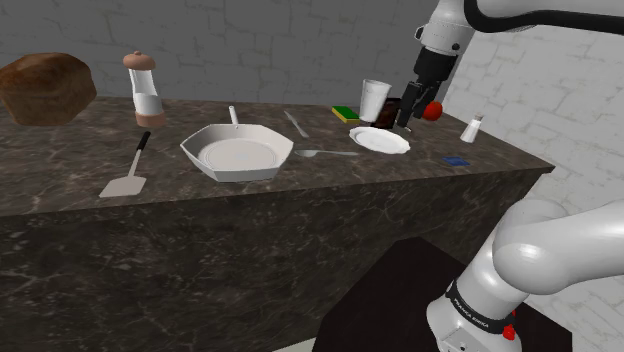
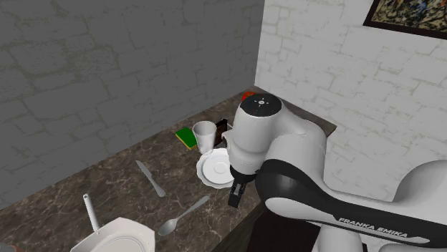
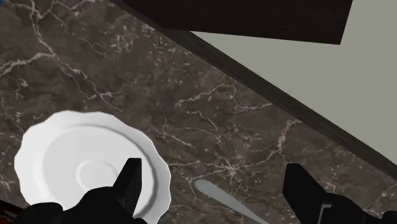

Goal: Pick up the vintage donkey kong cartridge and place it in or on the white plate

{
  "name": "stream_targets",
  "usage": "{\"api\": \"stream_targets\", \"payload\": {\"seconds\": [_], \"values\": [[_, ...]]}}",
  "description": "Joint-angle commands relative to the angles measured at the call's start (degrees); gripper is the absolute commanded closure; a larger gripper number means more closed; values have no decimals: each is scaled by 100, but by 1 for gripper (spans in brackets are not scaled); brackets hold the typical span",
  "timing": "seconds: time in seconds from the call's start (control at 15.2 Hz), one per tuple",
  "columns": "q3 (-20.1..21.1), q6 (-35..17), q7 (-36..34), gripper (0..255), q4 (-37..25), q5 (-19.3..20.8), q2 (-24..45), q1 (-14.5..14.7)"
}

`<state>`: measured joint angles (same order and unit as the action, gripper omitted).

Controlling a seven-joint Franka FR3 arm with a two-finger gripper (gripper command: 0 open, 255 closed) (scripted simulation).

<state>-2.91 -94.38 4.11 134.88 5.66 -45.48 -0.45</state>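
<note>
At the far left of the shoulder view a brown loaf (image 1: 45, 88) sits on the dark marbled counter (image 1: 300, 200). Next to it, toward the right, stands a grinder (image 1: 145, 88) with a pale band. In front of the grinder a spatula (image 1: 128, 170) lies flat. Toward the middle is a white eight-sided pan (image 1: 238, 152), its handle pointing at the back wall. Right of the pan a knife (image 1: 296, 124) lies nearer the wall and a spoon (image 1: 325, 153) nearer the front edge. Then come a green and yellow sponge (image 1: 346, 112) and a white cup (image 1: 375, 98).

The white plate (image 1: 380, 140) lies just in front of the cup, right of centre in the frame. The cartridge (image 1: 387, 117), a dark brownish block, stands on the counter just behind the plate and right beside the cup.

The pincer (image 1: 404, 112) hangs from the white arm just right of the cartridge, above the plate's far edge. In the wrist view the pincer (image 3: 213, 170) is spread wide, with nothing between its fingers (image 3: 130, 181) but counter and the spoon's handle. The plate lies by one finger.

Further right are a red round thing (image 1: 432, 109), a small shaker (image 1: 471, 128) and a flat blue item (image 1: 455, 159) near the counter's corner.
</note>
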Motion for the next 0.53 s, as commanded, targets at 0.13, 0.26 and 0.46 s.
{"api": "stream_targets", "payload": {"seconds": [0.13,0.26,0.46], "values": [[-318,-33,477,0,-124,158,155,-11],[-632,-72,952,0,-286,297,351,-9],[-1095,-134,1662,0,-603,461,719,22]]}}
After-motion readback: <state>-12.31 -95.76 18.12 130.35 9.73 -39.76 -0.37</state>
